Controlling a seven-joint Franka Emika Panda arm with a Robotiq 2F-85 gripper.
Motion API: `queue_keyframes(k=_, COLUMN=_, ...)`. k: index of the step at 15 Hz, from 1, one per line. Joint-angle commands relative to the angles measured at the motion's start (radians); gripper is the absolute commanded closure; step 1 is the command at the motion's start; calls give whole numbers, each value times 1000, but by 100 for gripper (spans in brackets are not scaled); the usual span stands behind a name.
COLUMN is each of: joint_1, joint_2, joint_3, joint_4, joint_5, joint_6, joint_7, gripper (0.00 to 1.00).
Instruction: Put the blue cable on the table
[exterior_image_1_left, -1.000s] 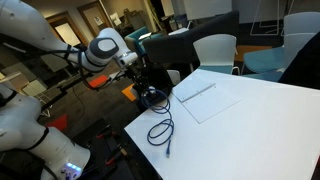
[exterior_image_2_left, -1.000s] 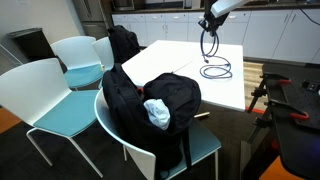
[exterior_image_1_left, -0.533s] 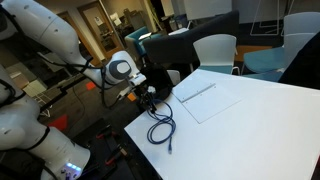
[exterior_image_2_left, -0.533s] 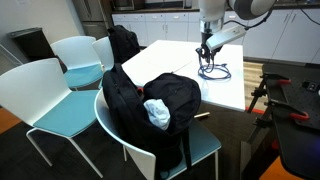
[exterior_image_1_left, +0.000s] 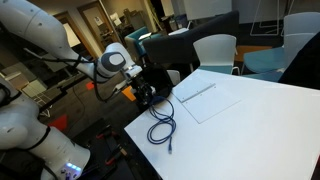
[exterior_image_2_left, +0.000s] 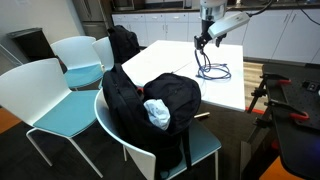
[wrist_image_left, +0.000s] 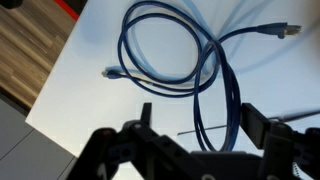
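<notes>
My gripper (exterior_image_1_left: 147, 90) has come down over the blue cable (wrist_image_left: 215, 62) since half a second ago, its jaws hanging wide and empty. The cable lies in loose loops on the white table (wrist_image_left: 85, 85) near its corner. A pale sheet (exterior_image_1_left: 205, 100) rests further right.

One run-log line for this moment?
thin dark-blue coiled cable: lying on white table | tool: open, above cable | task: looks done
</notes>
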Motion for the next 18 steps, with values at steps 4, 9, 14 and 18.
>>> queue_keyframes(k=4, joint_1=23, joint_2=-373, joint_3=85, joint_4=-108, joint_5=147, joint_6=-229, joint_7=-253, gripper=0)
queue_keyframes(k=9, joint_1=26, joint_2=-503, joint_3=136, joint_4=-106, joint_5=323, joint_6=-293, joint_7=-492, gripper=0)
queue_keyframes(k=14, joint_1=-10, joint_2=-509, joint_3=180, joint_4=-87, joint_5=379, joint_6=-289, joint_7=-557, gripper=0)
queue_keyframes(k=18, joint_1=-9, joint_2=-516, joint_3=187, joint_4=-89, joint_5=390, joint_6=-291, joint_7=-576, gripper=0)
